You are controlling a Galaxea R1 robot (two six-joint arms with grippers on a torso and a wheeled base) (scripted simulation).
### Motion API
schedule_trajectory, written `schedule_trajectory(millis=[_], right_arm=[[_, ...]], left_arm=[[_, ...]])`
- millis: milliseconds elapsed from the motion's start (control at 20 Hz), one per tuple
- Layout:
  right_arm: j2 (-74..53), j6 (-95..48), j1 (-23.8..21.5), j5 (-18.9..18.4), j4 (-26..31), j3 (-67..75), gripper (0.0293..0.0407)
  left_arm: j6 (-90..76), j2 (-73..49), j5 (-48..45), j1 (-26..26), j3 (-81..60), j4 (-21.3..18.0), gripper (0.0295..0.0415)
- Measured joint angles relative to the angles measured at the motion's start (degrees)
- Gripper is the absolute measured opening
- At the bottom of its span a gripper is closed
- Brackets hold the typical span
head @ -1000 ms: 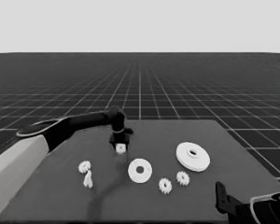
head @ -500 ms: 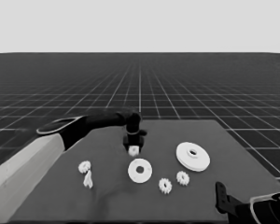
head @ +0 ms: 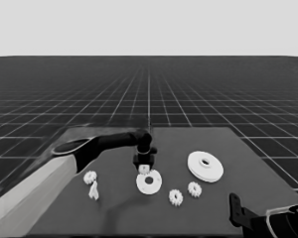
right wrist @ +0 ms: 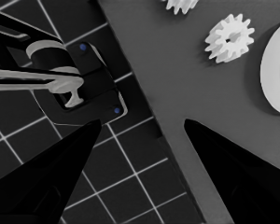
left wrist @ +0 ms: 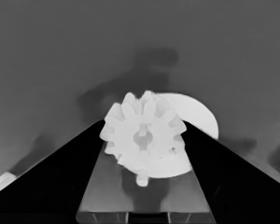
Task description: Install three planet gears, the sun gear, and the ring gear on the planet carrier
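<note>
I see my left gripper (head: 144, 166) over the smaller round part (head: 149, 182), its far edge. The fingers (left wrist: 56, 177) pinch one planet gear (left wrist: 144, 135), flat face toward the wrist camera, bore along the fingers (shaft stub visible). My right gripper (right wrist: 140, 140) waits at the table's (head: 228, 144) corner, fingers spread, holding nothing.

I had the dark, flat table (head: 114, 213) across the lower head view, matte and unmarked. Near its left end lay a thin white piece (head: 94, 191), small and elongated. Beyond the table the dark floor with its pale grid lines (head: 213, 99) ran out to the horizon. Past the table's corner I saw dark machinery with pale bands and small blue lights (right wrist: 79, 86).
</note>
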State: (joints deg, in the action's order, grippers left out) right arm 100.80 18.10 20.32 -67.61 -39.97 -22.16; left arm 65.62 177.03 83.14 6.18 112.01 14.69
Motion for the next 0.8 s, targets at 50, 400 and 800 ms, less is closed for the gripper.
schedule_trajectory(millis=[50, 400, 800], right_arm=[[0.0, 0.0, 0.0, 0.0, 0.0, 0.0, 0.0385], [0.0, 0.0, 0.0, 0.0, 0.0, 0.0, 0.0385], [0.0, 0.0, 0.0, 0.0, 0.0, 0.0, 0.0385]], left_arm=[[-0.3, 0.2, -0.3, 0.4, 0.5, 0.3, 0.0312], [-0.6, 0.4, -0.6, 0.8, 1.1, 0.8, 0.0372], [-0.6, 0.4, -0.6, 0.8, 1.2, 0.8, 0.0385]])
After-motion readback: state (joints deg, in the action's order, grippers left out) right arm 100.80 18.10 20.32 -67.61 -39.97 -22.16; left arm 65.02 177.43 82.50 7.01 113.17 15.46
